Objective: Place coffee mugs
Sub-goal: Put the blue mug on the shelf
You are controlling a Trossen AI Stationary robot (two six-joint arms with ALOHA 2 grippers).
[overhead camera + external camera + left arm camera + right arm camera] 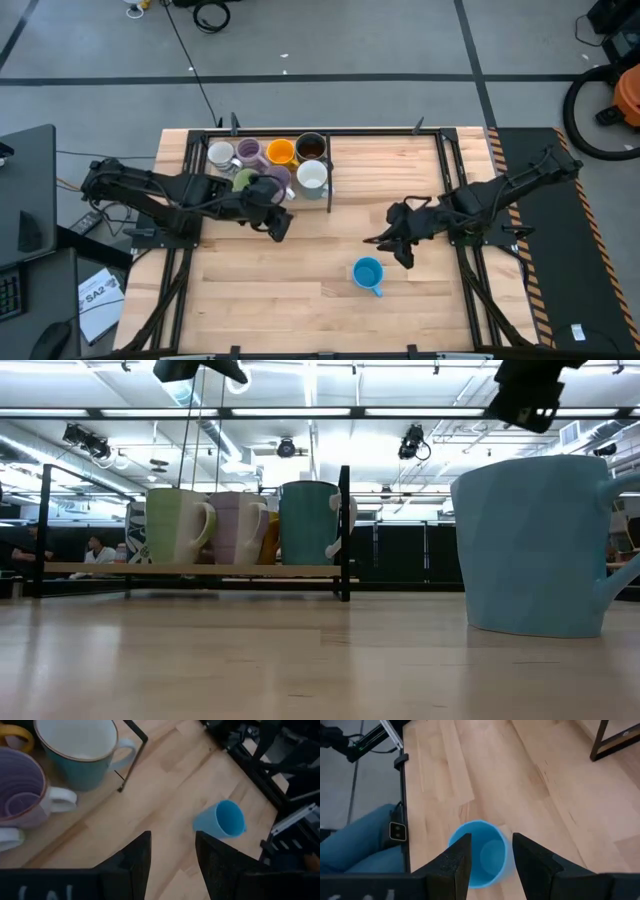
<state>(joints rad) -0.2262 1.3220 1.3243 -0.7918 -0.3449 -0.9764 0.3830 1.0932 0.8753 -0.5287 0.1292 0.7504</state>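
A light blue mug [368, 273] stands upright on the bare table, large at the right of the low view [535, 545]. My right gripper [490, 857] hangs open high up on its far side, fingers still short of it. Several other mugs stand on a black-framed wooden rack [328, 190] at the far left: white [221, 153], purple [248, 151], orange [281, 152], dark [311, 146], a teal one with white inside [312, 176], green [243, 180] and another purple [277, 178]. My left gripper [172, 855] is open, raised just near of the rack [278, 225].
The rack's black corner post [122, 780] stands between the rack mugs and the open table. Bare wood lies between the rack and the blue mug [222, 820]. A person's leg in jeans [355, 852] shows beyond the table's edge. Black frame rails [455, 170] run along the table's sides.
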